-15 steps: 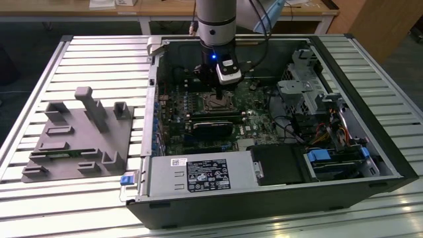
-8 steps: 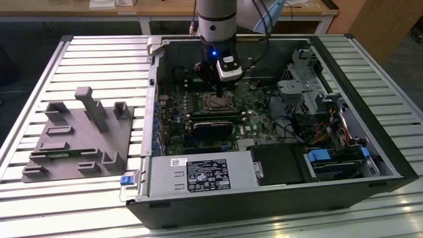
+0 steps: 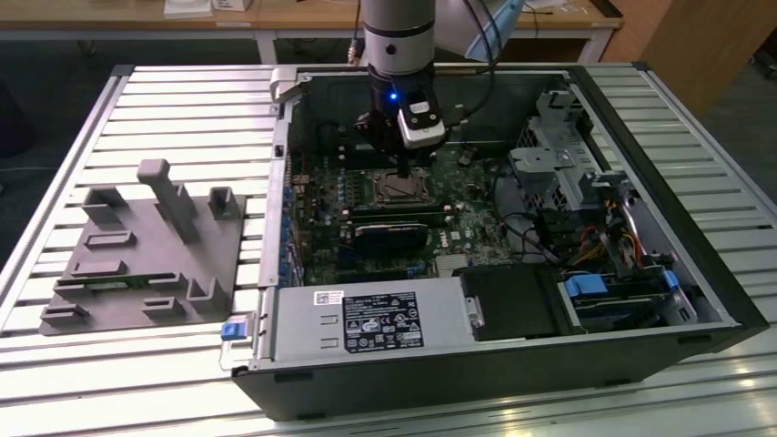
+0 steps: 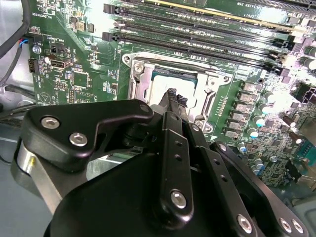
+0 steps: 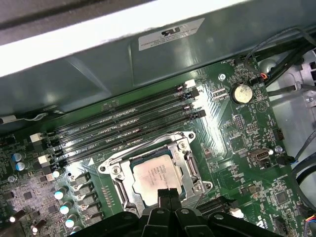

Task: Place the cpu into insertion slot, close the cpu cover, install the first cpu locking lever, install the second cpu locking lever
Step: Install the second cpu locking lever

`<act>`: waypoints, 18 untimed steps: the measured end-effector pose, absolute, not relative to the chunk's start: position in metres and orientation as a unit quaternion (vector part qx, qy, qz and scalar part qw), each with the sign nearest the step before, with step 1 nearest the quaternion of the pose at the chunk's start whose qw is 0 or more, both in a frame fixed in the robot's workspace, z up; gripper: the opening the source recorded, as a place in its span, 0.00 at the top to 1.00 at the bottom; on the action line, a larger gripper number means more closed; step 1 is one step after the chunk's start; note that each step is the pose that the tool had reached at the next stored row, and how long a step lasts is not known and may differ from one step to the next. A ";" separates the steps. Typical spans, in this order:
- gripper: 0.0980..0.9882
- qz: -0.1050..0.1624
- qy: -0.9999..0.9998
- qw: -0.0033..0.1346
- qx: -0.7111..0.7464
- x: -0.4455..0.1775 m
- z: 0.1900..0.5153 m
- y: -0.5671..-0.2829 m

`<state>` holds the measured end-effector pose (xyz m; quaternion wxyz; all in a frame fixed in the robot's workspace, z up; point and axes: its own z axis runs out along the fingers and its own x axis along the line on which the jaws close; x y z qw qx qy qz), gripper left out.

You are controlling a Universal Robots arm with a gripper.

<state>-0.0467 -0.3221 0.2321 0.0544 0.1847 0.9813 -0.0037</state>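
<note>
Pincer, black fingers pressed together and apparently empty, hovers over the square silver-grey cpu seated in the silver-rimmed insertion slot; closing the cover seems the step in hand.

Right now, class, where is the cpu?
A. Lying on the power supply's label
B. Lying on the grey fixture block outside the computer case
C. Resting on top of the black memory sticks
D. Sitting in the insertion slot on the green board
D: in the first wrist view the cpu lies flat in the insertion slot, its silver top showing through the cpu cover, with the gripper at its edge.
</note>
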 end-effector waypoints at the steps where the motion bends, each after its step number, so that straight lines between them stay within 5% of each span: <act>1: 0.99 -0.004 0.981 0.054 0.185 -0.047 0.232 -0.322; 18: 0.99 -0.004 0.981 0.054 0.185 -0.047 0.247 -0.322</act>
